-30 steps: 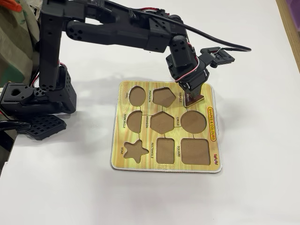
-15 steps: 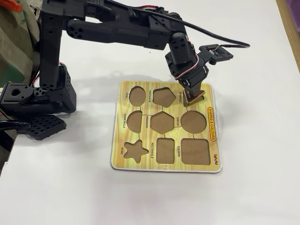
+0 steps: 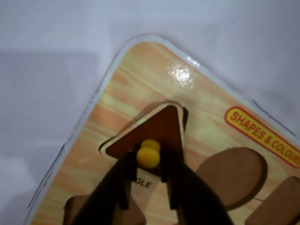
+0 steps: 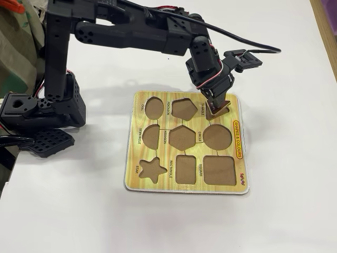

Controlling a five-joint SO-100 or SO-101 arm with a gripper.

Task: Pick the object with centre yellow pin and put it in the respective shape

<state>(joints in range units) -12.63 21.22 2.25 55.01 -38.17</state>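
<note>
Your tool (image 3: pixel 149 176) was closed narrowly on the yellow knob (image 3: pixel 148 157) of the triangle piece (image 3: pixel 154 133); in the wrist view both dark fingers (image 3: pixel 122 180) sat either side of the knob, touching it. The fixed view showed the same tool (image 4: pixel 215 107) pointing down over the far right part of the puzzle board (image 4: pixel 185 187).

The triangle piece lay over the triangle recess (image 3: pixel 183 115) but was not flat in it. In the wrist view a dark gap of the recess showed along the piece's right edge near its tip, and another showed outside the left corner. In the fixed view the piece (image 4: pixel 220 110) looked tilted, one tan edge raised above the board. Whether any corner had dropped into the recess, you could not tell from these frames.

The printed label below the piece was partly covered by the fingers; only the letters "GLE" (image 3: pixel 143 183) were readable. To the right of the piece in the wrist view you had the round recess (image 3: pixel 232 171), empty and brown. The red and yellow title strip (image 4: pixel 238 138) ran along the board's right edge in the fixed view.

The board rested on the white desk (image 4: pixel 295 95), with the arm's black base (image 4: pixel 42 113) well to its left. The other recesses seen in the fixed view, including the star (image 4: pixel 152 169) and the square (image 4: pixel 219 170), held no pieces.
</note>
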